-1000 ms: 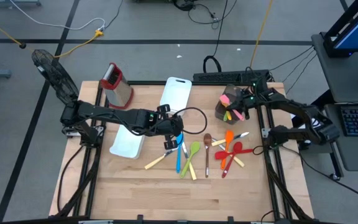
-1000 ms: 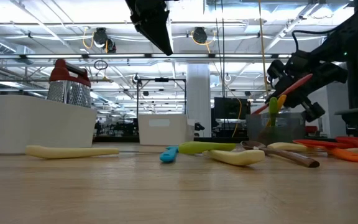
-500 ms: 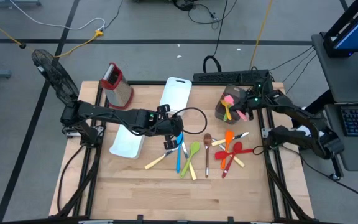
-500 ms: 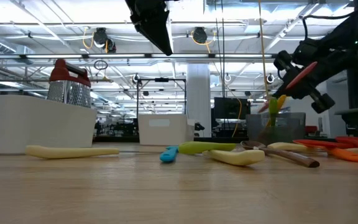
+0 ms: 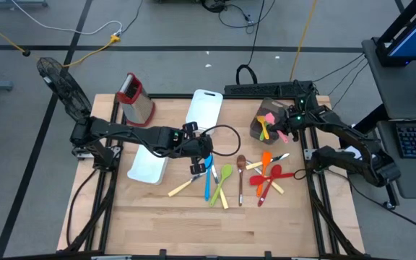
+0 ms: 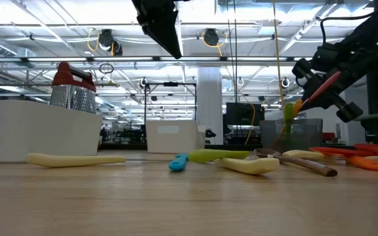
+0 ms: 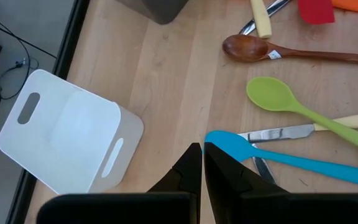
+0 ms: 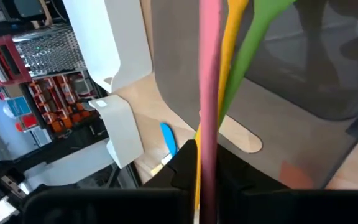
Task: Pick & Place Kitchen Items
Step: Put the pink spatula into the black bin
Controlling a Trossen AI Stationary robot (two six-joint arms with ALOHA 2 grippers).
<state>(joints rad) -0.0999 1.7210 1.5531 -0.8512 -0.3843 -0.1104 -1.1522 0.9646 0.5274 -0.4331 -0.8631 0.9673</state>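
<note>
Our right tool hangs above the grey tub, clenched on a pink utensil whose handle runs straight out between its fingers. Just beside that handle, a yellow utensil and a green one stand in the tub. Below and nearer the desk front, the loose utensils lie scattered: red spoon, orange spatula, brown wooden spoon, green spoon, blue spoon. Farther across, our left tool hovers clenched and empty, just beside the blue spoon's bowl, with a white tray beyond.
</note>
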